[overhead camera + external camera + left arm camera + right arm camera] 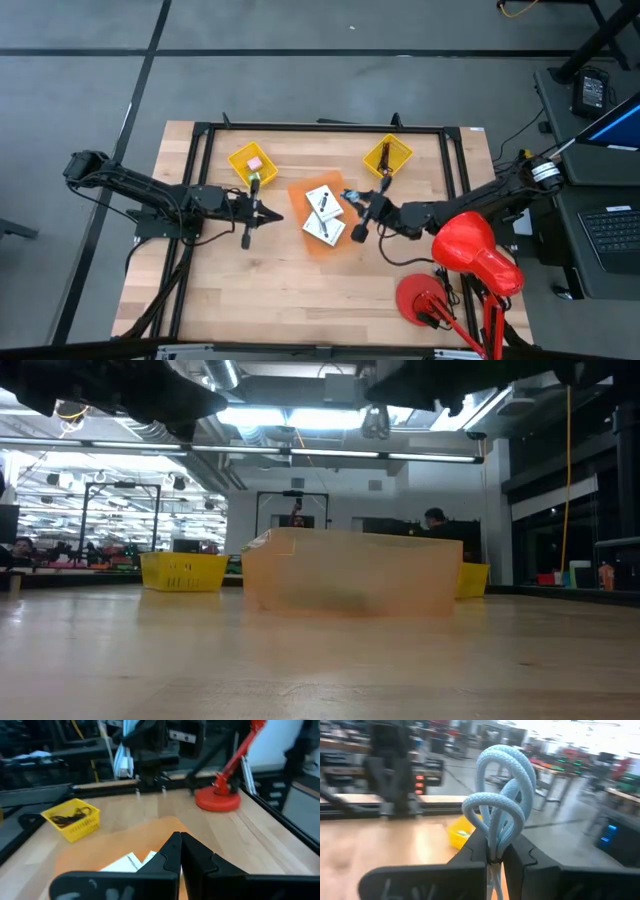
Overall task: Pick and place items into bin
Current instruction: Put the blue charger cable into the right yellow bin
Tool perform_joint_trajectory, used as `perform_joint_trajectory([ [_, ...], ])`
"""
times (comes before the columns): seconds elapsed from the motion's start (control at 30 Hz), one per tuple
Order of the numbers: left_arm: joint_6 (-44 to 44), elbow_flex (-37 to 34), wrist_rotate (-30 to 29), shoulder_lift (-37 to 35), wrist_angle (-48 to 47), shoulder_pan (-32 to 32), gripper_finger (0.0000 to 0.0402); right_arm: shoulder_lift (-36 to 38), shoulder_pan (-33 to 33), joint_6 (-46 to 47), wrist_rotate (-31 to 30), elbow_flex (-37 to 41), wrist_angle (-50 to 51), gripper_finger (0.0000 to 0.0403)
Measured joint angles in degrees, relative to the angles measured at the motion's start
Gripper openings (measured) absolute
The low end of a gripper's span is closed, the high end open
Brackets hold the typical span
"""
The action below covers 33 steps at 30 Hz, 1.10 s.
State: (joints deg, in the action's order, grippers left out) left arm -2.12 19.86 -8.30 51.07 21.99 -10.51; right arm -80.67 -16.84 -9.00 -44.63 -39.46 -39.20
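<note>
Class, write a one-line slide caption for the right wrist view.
Right end effector shut on a knotted light-blue rope, with a yellow bin on the wooden table beyond.

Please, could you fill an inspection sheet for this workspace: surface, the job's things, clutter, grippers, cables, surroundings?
Surface: wooden table, bare in front.
Job's things: two white cards in the orange bin; pink block in the left yellow tray; dark cords in the right yellow tray.
Clutter: red lamp at the table's right.
Grippers: left gripper shut, empty; right gripper shut on a light-blue rope.
Cables: black cable loose on the table near the red lamp.
Surroundings: person behind the table.
</note>
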Motion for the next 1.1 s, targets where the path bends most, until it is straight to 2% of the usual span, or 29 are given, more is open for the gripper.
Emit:
perform_joint_trajectory([
  [0.17,0.36,0.0,-3.14,0.0,0.88,0.0,0.0001,2.14,0.0,0.18,-10.96,1.42,0.89,0.0017],
  [0.37,0.4,0.0,-4.24,0.0,0.53,0.01,0.0005,2.5,0.04,1.23,-27.96,1.57,4.67,0.0017],
  [0.47,0.41,0.0,-4.24,0.0,0.47,0.01,0.0004,2.5,0.17,1.26,-32.14,1.57,4.92,0.0017],
  [0.7,0.31,0.0,-4.08,0.0,0.14,0.01,0.0003,2.81,3.94,4.64,-31.49,1.55,4.92,0.0017],
  [0.87,-0.09,0.0,-4.05,0.0,-0.72,0.01,0.0004,2.82,10.31,8.38,-23.33,1.55,5.77,0.0017],
  [0.97,-0.05,0.0,-4.04,0.0,-2.39,0.0,0.0002,3.98,14.74,13.42,-20.27,1.52,11.19,0.0017],
  [1.1,-0.03,0.0,-4.02,0.02,-3.23,0.0,0.0003,8.44,19.51,25.1,-17.16,1.5,24.65,0.0017],
])
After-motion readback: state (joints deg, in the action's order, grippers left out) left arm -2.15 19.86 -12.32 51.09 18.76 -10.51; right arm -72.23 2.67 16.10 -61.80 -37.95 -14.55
